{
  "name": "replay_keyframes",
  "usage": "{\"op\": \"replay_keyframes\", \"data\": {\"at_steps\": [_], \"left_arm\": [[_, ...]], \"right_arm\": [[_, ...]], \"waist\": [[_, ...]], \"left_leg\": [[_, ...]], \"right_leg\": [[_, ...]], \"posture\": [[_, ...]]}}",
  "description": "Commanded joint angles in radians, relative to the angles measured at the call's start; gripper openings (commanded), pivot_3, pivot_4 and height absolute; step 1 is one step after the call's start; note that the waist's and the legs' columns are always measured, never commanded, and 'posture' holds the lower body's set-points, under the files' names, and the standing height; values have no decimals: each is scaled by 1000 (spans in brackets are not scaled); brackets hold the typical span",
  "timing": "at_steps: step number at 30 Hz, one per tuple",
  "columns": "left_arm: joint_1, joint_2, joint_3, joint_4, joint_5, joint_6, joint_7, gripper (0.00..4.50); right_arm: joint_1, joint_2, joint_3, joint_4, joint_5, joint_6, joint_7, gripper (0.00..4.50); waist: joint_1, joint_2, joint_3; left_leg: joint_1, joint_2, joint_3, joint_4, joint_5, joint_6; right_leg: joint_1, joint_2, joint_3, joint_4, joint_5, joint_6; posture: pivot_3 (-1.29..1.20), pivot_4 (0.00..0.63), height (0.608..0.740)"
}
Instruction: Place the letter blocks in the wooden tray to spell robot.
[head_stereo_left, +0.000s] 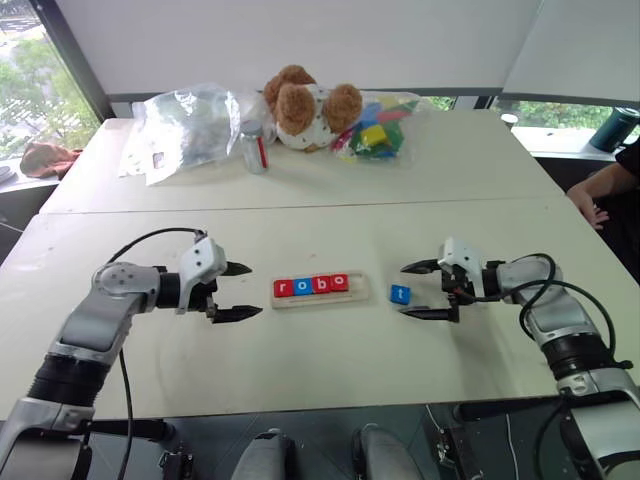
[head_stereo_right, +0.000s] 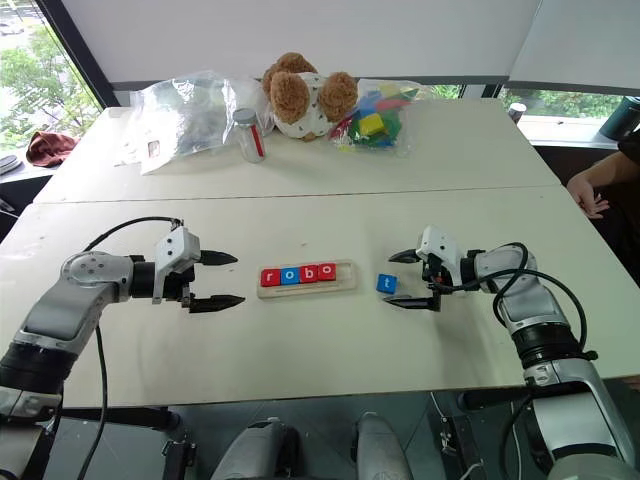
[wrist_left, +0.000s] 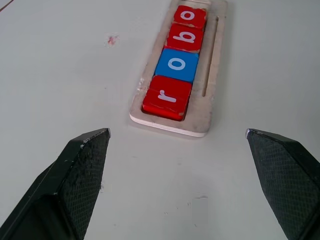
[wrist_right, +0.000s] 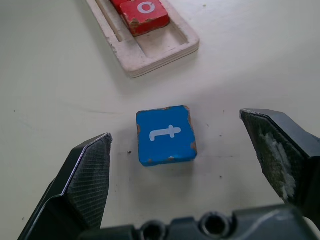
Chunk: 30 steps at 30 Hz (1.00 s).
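Wooden tray (head_stereo_left: 318, 296) lies mid-tabletop (head_stereo_left: 300, 360) holding r, o, b, o, its right end slot free. Blue t block (head_stereo_left: 400, 293) sits just beside that end, between the right end effector's (head_stereo_left: 421, 290) spread fingers. Left end effector (head_stereo_left: 236, 291) gapes wide beside the tray's left end.

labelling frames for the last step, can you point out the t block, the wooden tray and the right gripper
t block (wrist_right: 165, 135): right wrist view, on its blue top face at the white letter.
wooden tray (head_stereo_left: 362, 291): left eye view, on its bare right end.
right gripper (head_stereo_left: 414, 290): left eye view, midway between its open fingertips.
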<state>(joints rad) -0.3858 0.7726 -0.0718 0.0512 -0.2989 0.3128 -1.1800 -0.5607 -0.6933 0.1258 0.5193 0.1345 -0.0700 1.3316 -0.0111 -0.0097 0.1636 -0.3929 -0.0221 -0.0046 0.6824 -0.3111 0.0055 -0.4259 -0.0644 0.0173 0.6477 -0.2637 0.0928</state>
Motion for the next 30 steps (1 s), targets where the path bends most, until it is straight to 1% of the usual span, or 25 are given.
{"op": "replay_keyframes", "data": {"at_steps": [1,2,5,7,9,10,11,17,21,25,30], "left_arm": [[8,-1,32,-68,-25,22,22,4500],[11,-1,33,-73,-26,26,23,4500],[10,4,36,-71,-25,30,25,4500],[8,6,35,-68,-22,30,25,4500],[4,5,30,-63,-17,26,24,4500],[3,5,28,-61,-16,24,22,4500],[0,3,25,-59,-14,23,22,4500],[-11,-2,18,-45,-6,13,20,4500],[-19,-8,13,-35,-3,7,20,4500],[-15,-21,8,-41,2,7,25,4500],[-4,-15,23,-58,1,9,25,4500]], "right_arm": [[-27,13,-8,43,8,-19,15,4471],[-29,16,-7,55,2,-32,15,4471],[-31,25,-12,62,12,-36,19,3678],[-29,27,-14,56,17,-34,23,2742],[-27,26,-10,46,11,-40,20,1656],[-28,26,-9,34,12,-29,19,1223],[-31,25,-9,26,15,-18,20,1138],[-81,35,6,0,7,15,23,1138],[-172,98,60,-23,-8,68,42,1138],[-232,154,105,59,-40,47,60,1138],[-299,183,139,207,-94,-51,67,1138]], "waist": [[0,0,0],[0,0,0],[-2,0,0],[-3,0,0],[-3,0,0],[-3,0,0],[-3,0,0],[-3,0,0],[-9,0,0],[-4,0,0],[0,0,0]], "left_leg": [[0,0,0,0,0,0],[0,0,0,0,0,0],[1,0,0,0,0,0],[1,0,0,-1,0,-1],[1,0,0,-1,0,-1],[1,0,0,-1,0,-1],[1,0,0,-1,0,-1],[1,0,0,-1,0,-1],[1,0,0,-1,0,-1],[1,0,0,-1,0,-1],[-1,-2,-1,-1,1,-2]], "right_leg": [[0,0,0,0,0,0],[0,0,0,0,0,0],[0,0,0,0,0,0],[0,0,0,0,0,0],[0,0,0,0,0,0],[0,0,0,0,0,0],[0,0,0,0,0,0],[0,-1,0,0,0,0],[-1,0,0,1,0,0],[-1,0,0,1,0,0],[-1,-2,0,0,0,0]], "posture": [[0,150,740],[0,150,740],[0,150,740],[0,150,740],[0,150,740],[0,150,740],[0,150,740],[0,150,740],[0,150,740],[0,150,740],[0,150,740]]}}
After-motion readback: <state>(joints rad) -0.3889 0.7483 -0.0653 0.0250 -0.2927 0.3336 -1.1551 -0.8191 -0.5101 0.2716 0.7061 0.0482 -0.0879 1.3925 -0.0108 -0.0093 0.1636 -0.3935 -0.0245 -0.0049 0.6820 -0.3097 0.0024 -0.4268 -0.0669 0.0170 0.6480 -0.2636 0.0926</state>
